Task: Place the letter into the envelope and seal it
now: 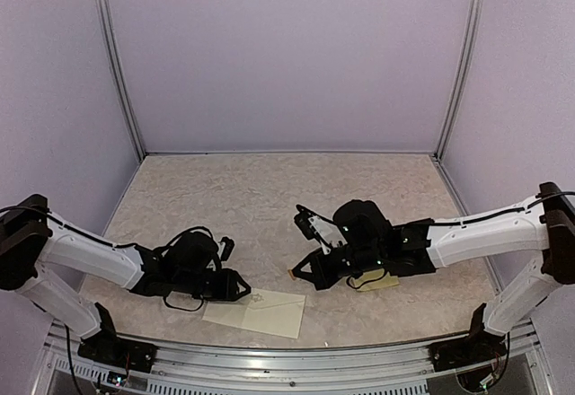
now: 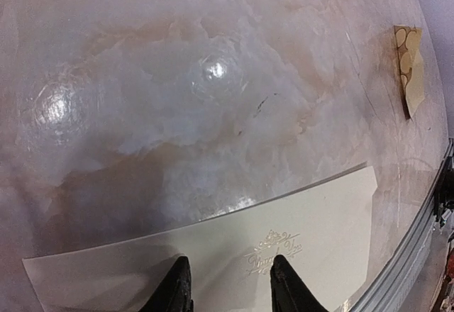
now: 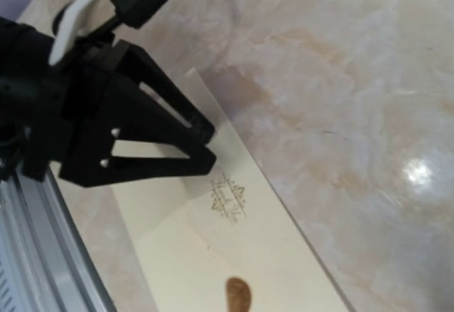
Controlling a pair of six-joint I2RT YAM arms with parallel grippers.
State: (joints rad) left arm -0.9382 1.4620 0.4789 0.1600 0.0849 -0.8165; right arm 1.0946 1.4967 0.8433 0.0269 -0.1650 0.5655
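The cream envelope [image 1: 265, 312] lies flat near the table's front edge, flap side up, with a gold emblem [image 3: 228, 198] at its middle. My left gripper [image 1: 243, 287] stands open by the envelope's emblem. Both its fingertips [image 2: 177, 273] touch the paper, and nothing is between them. The envelope [image 2: 312, 213] fills the lower part of the left wrist view. My right gripper [image 1: 296, 274] hangs shut just right of and beyond the envelope [image 3: 284, 255], with a small brown round sticker [image 3: 237, 296] at its tip. Its own fingers are out of the right wrist view, where the left gripper [image 3: 208, 145] shows. The letter is not in view.
A small tan sticker sheet [image 1: 377, 281] lies under my right forearm, also seen at the far right in the left wrist view as the sticker sheet [image 2: 410, 64]. The metal front rail [image 3: 35, 255] runs close beside the envelope. Lilac walls enclose the marbled table [image 1: 269, 197].
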